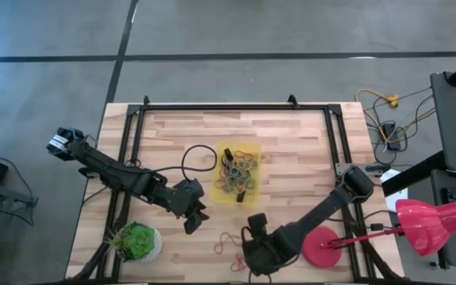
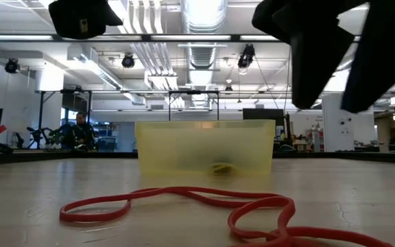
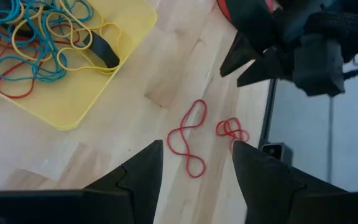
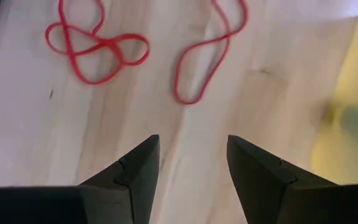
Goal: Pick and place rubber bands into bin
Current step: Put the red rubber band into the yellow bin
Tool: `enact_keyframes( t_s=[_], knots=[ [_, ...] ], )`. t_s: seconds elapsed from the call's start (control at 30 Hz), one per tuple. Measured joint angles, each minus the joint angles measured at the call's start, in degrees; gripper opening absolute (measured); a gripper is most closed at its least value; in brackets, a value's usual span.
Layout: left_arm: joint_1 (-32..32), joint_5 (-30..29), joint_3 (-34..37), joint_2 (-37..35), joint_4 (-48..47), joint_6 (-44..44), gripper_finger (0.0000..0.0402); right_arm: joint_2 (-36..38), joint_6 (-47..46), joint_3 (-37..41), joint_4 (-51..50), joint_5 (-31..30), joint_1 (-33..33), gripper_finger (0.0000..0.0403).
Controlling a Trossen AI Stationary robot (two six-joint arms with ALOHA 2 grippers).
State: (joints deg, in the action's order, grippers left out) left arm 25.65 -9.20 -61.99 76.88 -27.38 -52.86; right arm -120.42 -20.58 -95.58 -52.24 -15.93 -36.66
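Observation:
The yellow bin (image 1: 221, 190) sits mid-table and holds several rubber bands of red, yellow and blue (image 3: 36, 37). Two red rubber bands lie flat on the wood near the front edge: a long twisted one (image 3: 188, 140) and a small knotted one (image 4: 95, 46). My right gripper (image 4: 193, 140) hangs open just above the table beside them, to their right, nothing between its fingers. My left gripper (image 3: 197, 146) hovers open to the near left of the bin, pointing toward the two red bands. In the low view the long band (image 2: 184, 202) lies in front of the bin (image 2: 204, 147).
A black loop (image 1: 199, 158) of my left arm's cable hangs over the table left of the bin. A dark block (image 3: 104, 53) lies inside the bin. A green plant ball (image 1: 137, 241) stands at the near left, a red disc (image 1: 321, 247) at the near right. A black frame (image 1: 236, 107) borders the table.

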Motion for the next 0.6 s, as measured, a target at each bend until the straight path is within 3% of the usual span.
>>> enact_keyframes(
  t_s=[0.2,0.4,0.6],
  knots=[
    [-0.02,0.08,0.3,2.11,1.31,9.89,0.0178,-0.05,-4.2,0.44,-1.05,0.11,-1.75,0.0178],
    [0.0,3.22,0.11,10.14,14.21,25.42,0.0178,-0.05,-12.84,-0.74,-4.35,-0.46,-4.47,0.0176],
    [0.05,6.0,0.04,18.83,25.92,31.4,0.0178,-0.05,-16.29,-0.74,-5.07,-1.07,-7.62,0.0172]
  ],
)
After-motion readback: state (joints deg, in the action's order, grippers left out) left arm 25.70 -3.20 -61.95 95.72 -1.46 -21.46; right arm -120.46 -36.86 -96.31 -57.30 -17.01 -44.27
